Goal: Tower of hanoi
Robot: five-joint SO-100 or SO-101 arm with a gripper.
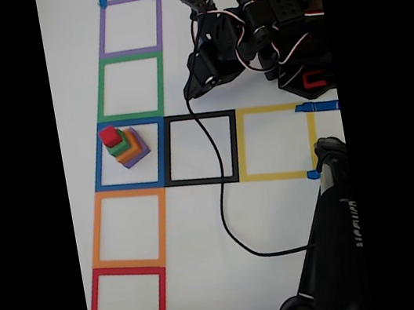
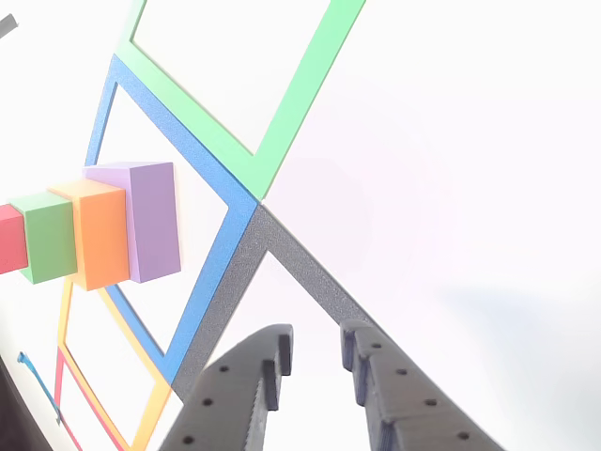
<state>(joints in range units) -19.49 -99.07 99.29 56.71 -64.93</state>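
White table [image 1: 280,214], coloured tape squares [image 1: 128,229], black cable [image 1: 224,208], black stand [image 1: 336,261]

The picture lies on its side. Four cubes form a stack on the white table [image 2: 451,150]: the purple cube [image 2: 150,221] sits against the table surface, then the orange cube [image 2: 99,235], the green cube [image 2: 47,237] and the red cube [image 2: 9,240] at the left edge of the view. The stack stands inside the blue tape square [image 2: 211,282]. A green square [image 2: 300,94] adjoins it above, and a grey-black outline [image 2: 319,287] meets their shared corner. The gripper [image 2: 315,348] enters from the bottom, its two dark fingers slightly parted with nothing between them, well apart from the cubes.
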